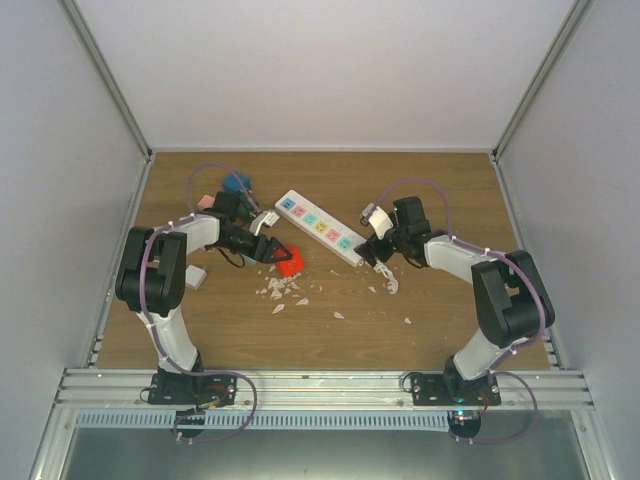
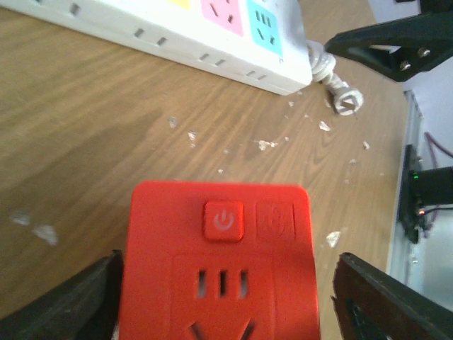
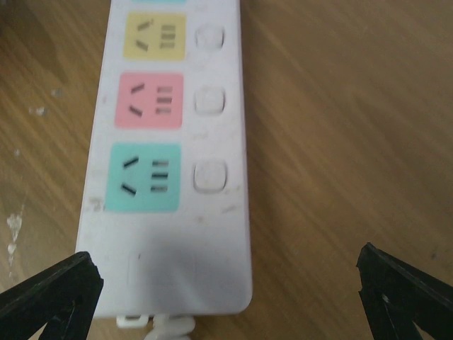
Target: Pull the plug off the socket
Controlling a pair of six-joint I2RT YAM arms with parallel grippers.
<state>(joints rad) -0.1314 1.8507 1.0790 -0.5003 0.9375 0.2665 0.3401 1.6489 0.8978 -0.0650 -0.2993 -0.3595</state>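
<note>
Left gripper (image 2: 225,290) jaws spread, one finger on each side of the red plug (image 2: 219,262), pinching nothing. There is a clear gap at the lower-right finger, while the lower-left finger sits right against the plug's side; contact can't be confirmed. Plug is face up, apparently lying on the table (image 1: 420,200) at centre-left of the top view, apart from the socket (image 1: 320,227), which runs diagonally across the middle. Plug looks already off.

Right gripper (image 3: 225,273) also spread wide, straddling the green-outlet end of the socket with bare wood between the right finger and the strip. White cord (image 2: 322,67) bunches at that end, just under the jaws at the bottom of the right wrist view.

Risks, as a judgement:
- If the left arm backs out at an angle, the close finger drags or flips the plug.
- If the jaws shut again, the plug gets re-gripped.
- If the right arm lifts crooked, a finger can snag the cord or strip end and slide the socket toward the plug.
- White chips (image 1: 285,290) scattered near the plug may get swept around.
</note>
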